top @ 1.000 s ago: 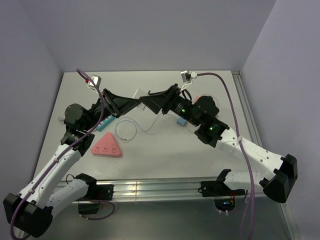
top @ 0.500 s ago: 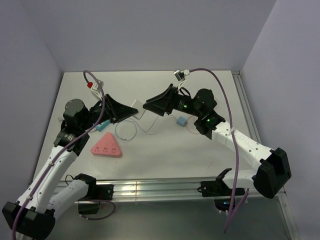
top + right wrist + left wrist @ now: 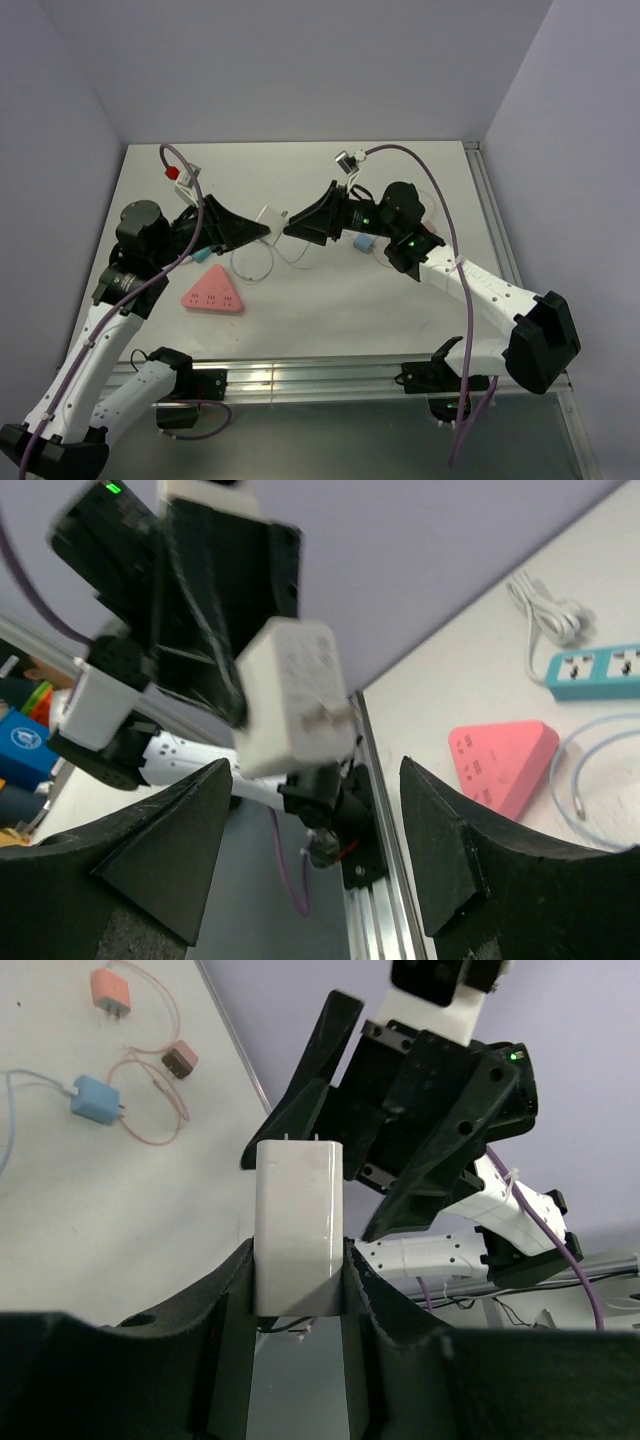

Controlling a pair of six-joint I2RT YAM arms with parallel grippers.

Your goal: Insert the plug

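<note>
Shifted leftward since a second ago, left end effector [image 3: 298,1252] clamps white plug [image 3: 298,1190], prongs visible in wrist views; right end effector [image 3: 315,780] gapes wide, empty.

L gripper [image 3: 264,228] tight, R gripper [image 3: 291,228] wide, tip-to-tip.

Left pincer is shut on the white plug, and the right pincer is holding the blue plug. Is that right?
Not quite. The right pincer holds nothing: the right wrist view shows its jaws open and empty, and the blue plug lies on the table. The left pincer is indeed shut on the white plug.
</note>
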